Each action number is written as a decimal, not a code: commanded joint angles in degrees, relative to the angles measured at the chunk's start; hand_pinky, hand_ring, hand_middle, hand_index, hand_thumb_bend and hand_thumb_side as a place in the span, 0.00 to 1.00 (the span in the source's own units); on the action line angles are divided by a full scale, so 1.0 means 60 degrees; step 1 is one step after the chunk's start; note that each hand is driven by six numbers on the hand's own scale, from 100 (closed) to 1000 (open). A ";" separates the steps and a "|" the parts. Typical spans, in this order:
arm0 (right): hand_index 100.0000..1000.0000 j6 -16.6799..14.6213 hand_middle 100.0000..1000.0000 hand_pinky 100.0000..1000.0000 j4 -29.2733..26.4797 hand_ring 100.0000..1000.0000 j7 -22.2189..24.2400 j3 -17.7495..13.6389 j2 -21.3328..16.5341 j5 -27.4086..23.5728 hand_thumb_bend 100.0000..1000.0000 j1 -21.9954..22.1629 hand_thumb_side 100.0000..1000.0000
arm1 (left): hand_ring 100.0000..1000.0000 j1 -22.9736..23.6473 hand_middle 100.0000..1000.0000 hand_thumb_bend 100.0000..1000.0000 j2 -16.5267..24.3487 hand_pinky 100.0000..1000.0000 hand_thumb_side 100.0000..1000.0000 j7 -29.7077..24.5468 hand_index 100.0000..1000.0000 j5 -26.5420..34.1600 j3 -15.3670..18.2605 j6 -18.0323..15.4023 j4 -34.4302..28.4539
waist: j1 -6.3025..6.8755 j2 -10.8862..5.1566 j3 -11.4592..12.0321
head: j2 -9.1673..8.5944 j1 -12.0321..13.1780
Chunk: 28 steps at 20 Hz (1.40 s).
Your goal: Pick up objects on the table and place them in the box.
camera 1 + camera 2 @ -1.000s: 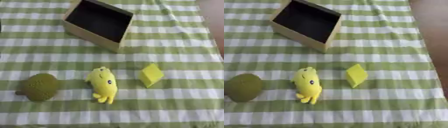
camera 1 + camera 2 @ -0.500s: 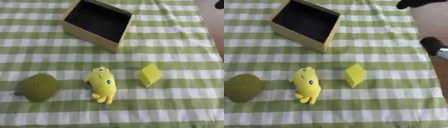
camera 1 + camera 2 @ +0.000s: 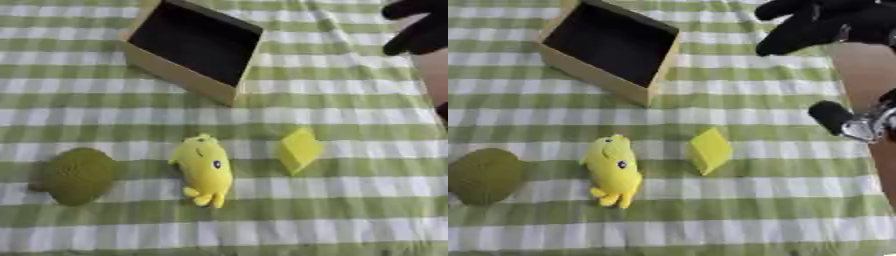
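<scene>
Lying nearest: dark-green round plush (image 3: 77,175), yellow soft toy (image 3: 206,169), yellow foam block (image 3: 710,150), all outside the tan cardboard box (image 3: 612,48). Black right hand (image 3: 820,22) is seen fingers relaxed, empty; the nearest block is best approached from above.

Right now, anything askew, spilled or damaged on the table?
Only the box: it sits turned at an angle to the cloth's stripes, opening up, dark inside. The yellow plush toy, yellow block and round green object lie apart on the cloth, none visibly damaged. The right hand hangs at the upper right, holding nothing.
</scene>
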 commanded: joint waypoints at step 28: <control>1.00 -0.0815 0.73 1.00 0.2335 1.00 0.3592 0.1692 0.2019 0.1527 0.00 -0.1348 0.27 | 0.76 0.0015 0.69 0.00 0.0103 0.66 0.53 -0.0298 0.80 0.0017 -0.0195 0.0248 -0.0143 | -0.0083 -0.0408 0.0113 | 0.0108 -0.0158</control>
